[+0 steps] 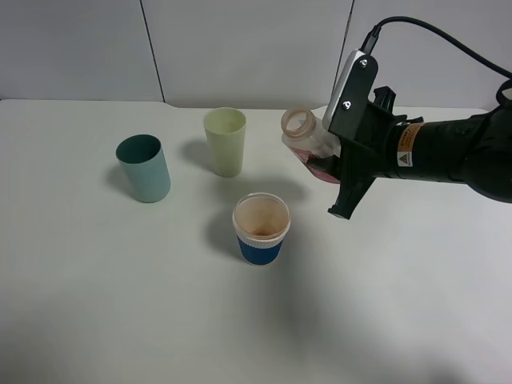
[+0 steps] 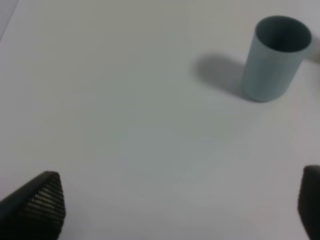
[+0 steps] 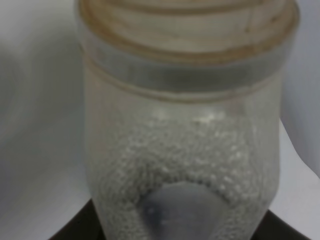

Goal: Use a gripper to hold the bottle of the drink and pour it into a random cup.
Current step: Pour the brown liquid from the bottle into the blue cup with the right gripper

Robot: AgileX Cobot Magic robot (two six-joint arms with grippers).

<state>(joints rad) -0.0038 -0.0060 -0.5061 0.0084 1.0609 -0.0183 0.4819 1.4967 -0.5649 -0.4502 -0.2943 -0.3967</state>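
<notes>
Three cups on worktop point(image 1: 120, 312): teal cup point(image 1: 144, 170), pale green cup point(image 1: 225, 142), blue-sleeved cup point(image 1: 261, 230) with brown-stained inside. One capless bottle point(image 1: 307, 135), tilted, clamped in right gripper point(image 1: 342, 160) jaws. Left gripper point(image 2: 177, 205) jaws apart.

Over on the left, a teal cup point(image 1: 144, 169) stands upright on the white table point(image 1: 104, 304), mouth open to the ceiling, with a soft shadow on its left. Farther back and to its right stands a pale green cup point(image 1: 225, 142), also upright, apart from the teal one with bare tabletop between them. Behind the table's far edge runs a pale grey panelled wall point(image 1: 240, 48), with thin dark seams between the panels.
</notes>
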